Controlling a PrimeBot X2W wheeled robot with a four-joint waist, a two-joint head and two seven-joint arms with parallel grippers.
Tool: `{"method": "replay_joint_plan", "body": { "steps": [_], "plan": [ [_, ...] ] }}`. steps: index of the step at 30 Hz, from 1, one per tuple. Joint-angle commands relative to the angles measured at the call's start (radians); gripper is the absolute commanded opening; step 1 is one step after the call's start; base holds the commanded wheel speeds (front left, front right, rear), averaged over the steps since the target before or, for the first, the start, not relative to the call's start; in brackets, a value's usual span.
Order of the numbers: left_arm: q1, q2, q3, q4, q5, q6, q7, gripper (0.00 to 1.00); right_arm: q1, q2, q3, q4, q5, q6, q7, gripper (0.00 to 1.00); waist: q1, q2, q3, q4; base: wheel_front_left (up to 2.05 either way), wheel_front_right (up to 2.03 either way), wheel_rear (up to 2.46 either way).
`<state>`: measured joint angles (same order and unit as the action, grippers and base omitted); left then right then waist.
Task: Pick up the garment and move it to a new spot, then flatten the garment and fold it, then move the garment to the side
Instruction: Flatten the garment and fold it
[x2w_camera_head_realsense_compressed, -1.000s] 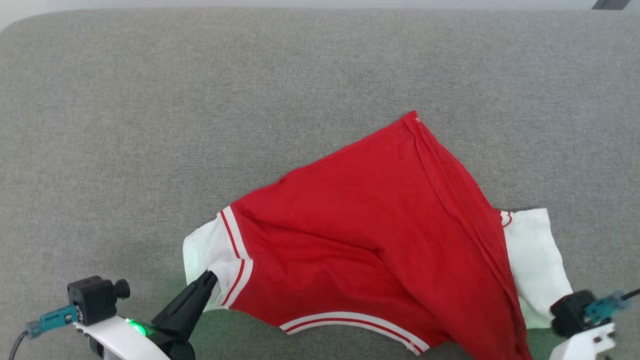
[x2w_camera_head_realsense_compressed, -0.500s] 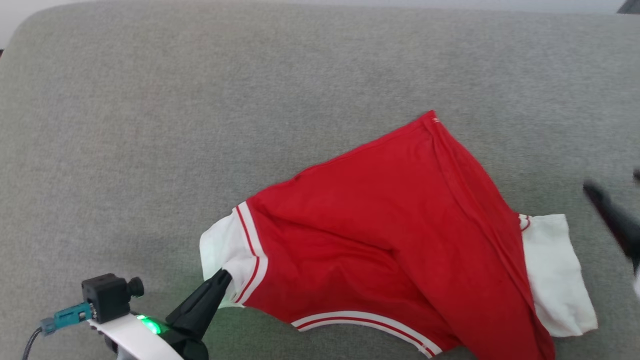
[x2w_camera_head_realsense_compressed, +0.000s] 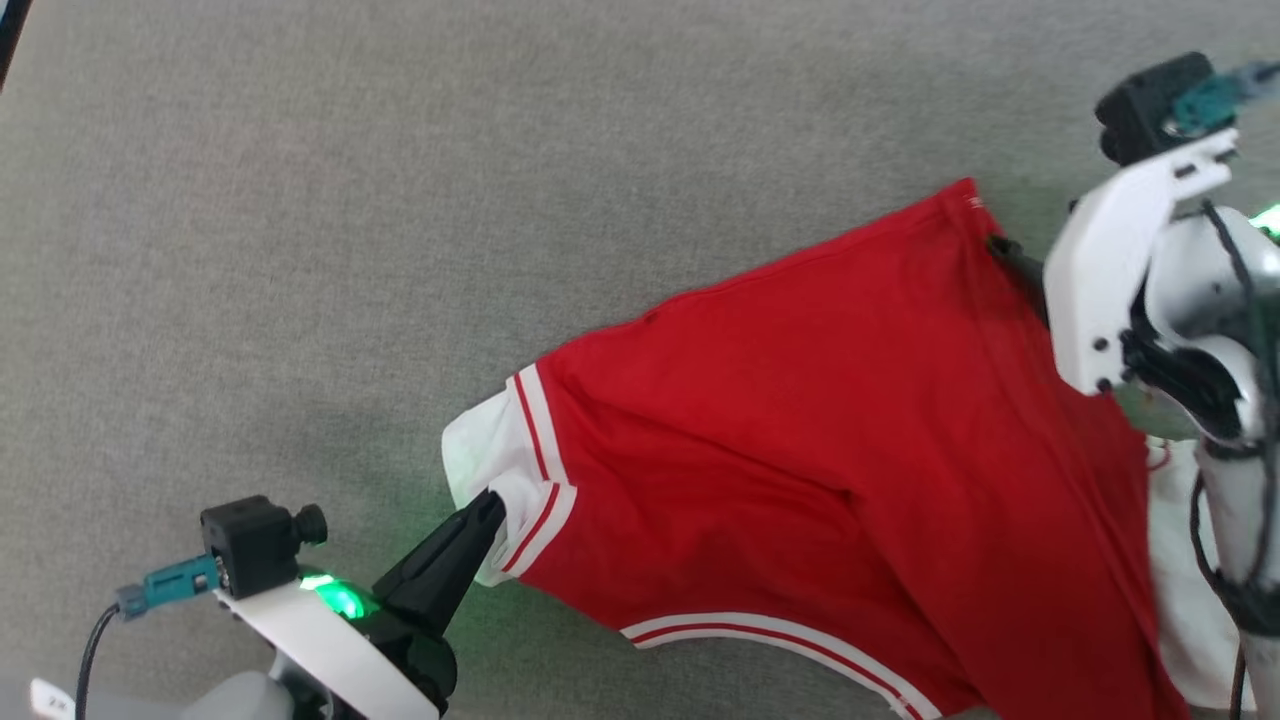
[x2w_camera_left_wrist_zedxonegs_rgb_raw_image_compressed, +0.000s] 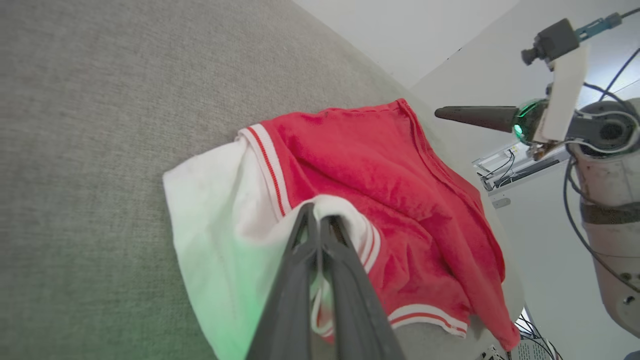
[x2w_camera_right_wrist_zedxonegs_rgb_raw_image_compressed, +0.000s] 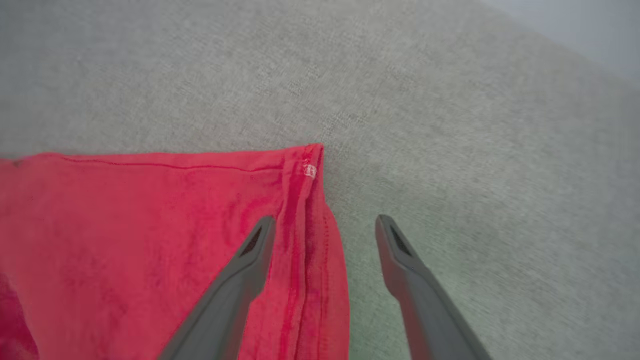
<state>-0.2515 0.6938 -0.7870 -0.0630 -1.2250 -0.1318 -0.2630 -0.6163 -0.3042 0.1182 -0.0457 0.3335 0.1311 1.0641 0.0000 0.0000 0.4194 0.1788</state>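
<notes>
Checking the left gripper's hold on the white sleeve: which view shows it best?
The left wrist view: the left gripper is shut on the white sleeve, cloth bunched over its tips. The head view shows that pinch smaller, from the side. The right wrist view has the red corner of the garment.

The left pincer (x2w_camera_head_realsense_compressed: 488, 503) reaches in from the lower left of the head view, fingers pointing up and to the right. Its jaws are pressed together on a white sleeve fold of the garment (x2w_camera_head_realsense_compressed: 800, 450), and a green light glows on the left wrist (x2w_camera_head_realsense_compressed: 320, 640). The right pincer (x2w_camera_right_wrist_zedxonegs_rgb_raw_image_compressed: 325, 222) is held clear of the surface with jaws spread wide and nothing between them, and the right wrist (x2w_camera_head_realsense_compressed: 1110, 270) enters from the right edge of the head view.
</notes>
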Motion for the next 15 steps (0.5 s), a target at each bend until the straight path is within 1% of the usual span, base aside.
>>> {"method": "replay_joint_plan", "body": {
  "steps": [1,5,10,11,12,13,15],
  "plan": [
    [-0.021,-0.005,-0.001,-0.001,0.002,0.003,-0.002,0.00,-0.026,0.001,0.015,0.035,-0.008,-0.001,-0.010,1.00,0.0000,0.0000,0.027,0.020,0.00,0.00,0.00],
    [-0.044,-0.011,-0.014,0.002,-0.002,0.003,-0.002,0.00,-0.073,-0.010,0.082,0.157,-0.032,-0.001,-0.029,1.00,0.0000,0.0000,0.048,0.034,0.00,0.00,0.00],
    [-0.061,-0.016,-0.022,0.007,-0.005,0.003,-0.002,0.00,-0.066,-0.016,0.170,0.272,-0.009,-0.001,-0.023,1.00,0.0000,0.0000,0.055,0.042,0.00,0.00,0.00],
    [-0.064,-0.017,-0.022,0.008,-0.005,0.003,-0.002,0.00,-0.066,-0.017,0.181,0.284,-0.001,-0.001,-0.028,0.63,0.0000,0.0000,0.055,0.042,0.00,0.00,0.00],
    [-0.066,-0.019,-0.020,0.009,-0.006,0.003,-0.002,0.00,-0.065,-0.016,0.188,0.294,0.005,-0.001,-0.033,0.38,0.0000,0.0000,0.053,0.041,0.00,0.00,0.00],
    [-0.068,-0.020,-0.017,0.010,-0.004,0.003,-0.002,0.00,-0.065,-0.016,0.188,0.305,0.011,-0.001,-0.039,0.00,0.0000,0.0000,0.048,0.039,0.00,0.00,0.00],
    [-0.073,-0.018,-0.012,0.018,0.004,0.003,-0.002,0.00,-0.079,-0.016,0.177,0.312,0.021,-0.001,-0.071,0.00,0.0000,0.0000,0.035,0.033,0.00,0.00,0.00]
  ]
}}
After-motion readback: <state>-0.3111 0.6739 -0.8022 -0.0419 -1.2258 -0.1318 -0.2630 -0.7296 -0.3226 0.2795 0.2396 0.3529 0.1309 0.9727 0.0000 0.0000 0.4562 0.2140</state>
